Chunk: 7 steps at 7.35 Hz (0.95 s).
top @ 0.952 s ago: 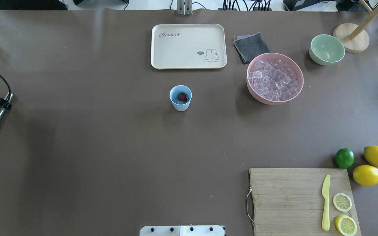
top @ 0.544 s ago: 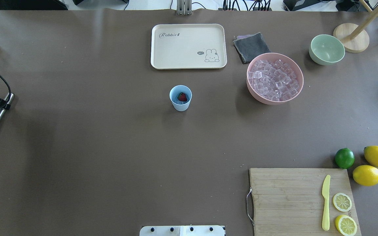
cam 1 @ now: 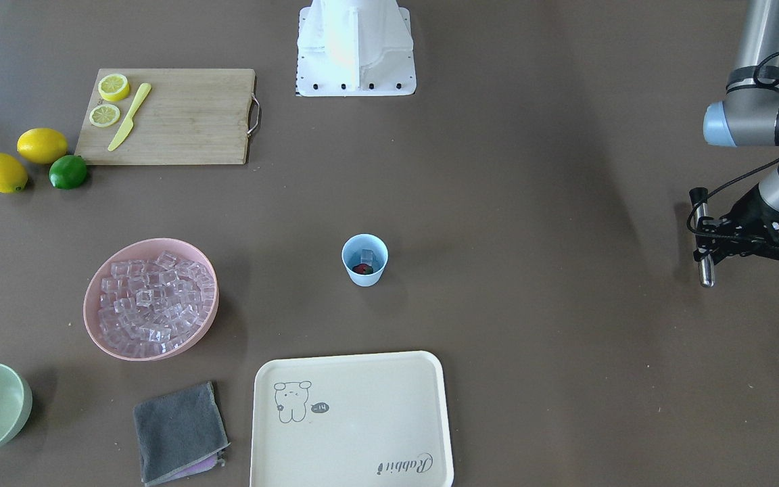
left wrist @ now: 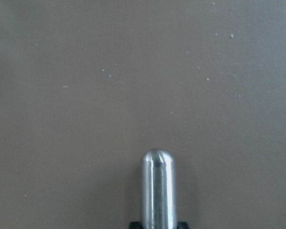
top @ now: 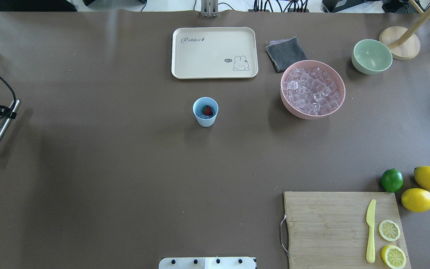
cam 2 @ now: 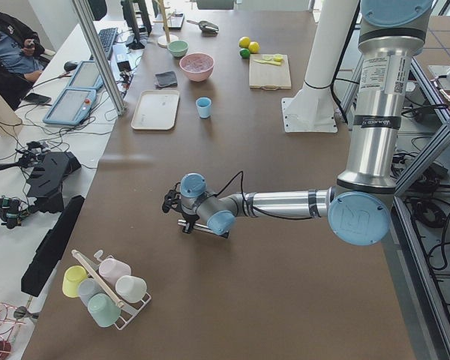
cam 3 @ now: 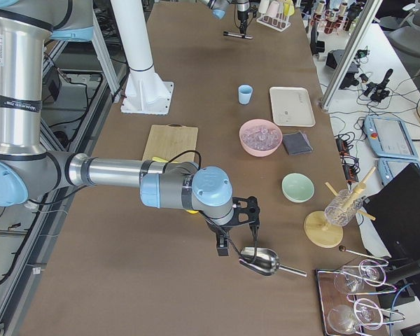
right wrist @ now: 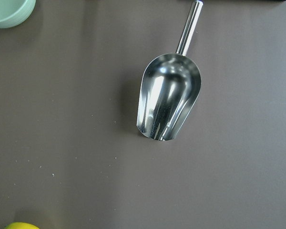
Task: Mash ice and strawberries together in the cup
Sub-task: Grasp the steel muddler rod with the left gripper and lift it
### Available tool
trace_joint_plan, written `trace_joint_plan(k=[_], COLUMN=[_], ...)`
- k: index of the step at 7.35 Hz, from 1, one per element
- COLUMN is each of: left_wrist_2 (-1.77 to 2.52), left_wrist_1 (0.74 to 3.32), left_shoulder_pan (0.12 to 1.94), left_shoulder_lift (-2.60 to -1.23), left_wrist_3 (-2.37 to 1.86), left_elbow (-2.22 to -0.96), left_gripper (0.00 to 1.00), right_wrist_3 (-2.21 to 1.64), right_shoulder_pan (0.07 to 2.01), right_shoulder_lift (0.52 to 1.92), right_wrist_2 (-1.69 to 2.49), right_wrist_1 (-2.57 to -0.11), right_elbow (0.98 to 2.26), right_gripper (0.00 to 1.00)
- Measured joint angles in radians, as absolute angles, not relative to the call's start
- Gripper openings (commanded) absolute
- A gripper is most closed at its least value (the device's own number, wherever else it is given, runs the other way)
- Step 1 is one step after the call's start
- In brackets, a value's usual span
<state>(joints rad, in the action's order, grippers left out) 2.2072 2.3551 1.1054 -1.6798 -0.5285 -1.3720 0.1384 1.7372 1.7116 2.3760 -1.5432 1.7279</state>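
The left gripper (cam 1: 704,238) is clamping shut on a steel rod (cam 1: 705,269), with the rounded tip projecting past the fingers. It is hanging over bare counter (top: 106,168), well apart from the cup (top: 205,118). The cup is standing mid-counter, holding the strawberry (top: 208,110) and ice (cam 1: 366,255). The right gripper (cam 3: 238,222) is hovering above a scoop (right wrist: 169,102); it is wide open.
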Motion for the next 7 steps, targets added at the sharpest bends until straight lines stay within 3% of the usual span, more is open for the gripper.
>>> trace_joint_plan(k=[4,7], left_wrist_2=[2.040,1.780], left_wrist_1=[2.334,2.340], left_shoulder_pan=[1.173,1.096], left_shoulder_lift=[-1.909,-2.015], left_wrist_3=[-0.695,-0.884], left_elbow=[-1.485,-1.599], left_gripper=[0.29,0.30], right_wrist_3=[0.140,0.139], right_shoulder_pan=[1.750,1.746], right_shoulder_lift=[1.710,1.701], right_wrist_2=[2.365,2.327], right_wrist_1=[-1.548,-1.555], right_elbow=[1.761,1.776], right_gripper=[1.00,1.00])
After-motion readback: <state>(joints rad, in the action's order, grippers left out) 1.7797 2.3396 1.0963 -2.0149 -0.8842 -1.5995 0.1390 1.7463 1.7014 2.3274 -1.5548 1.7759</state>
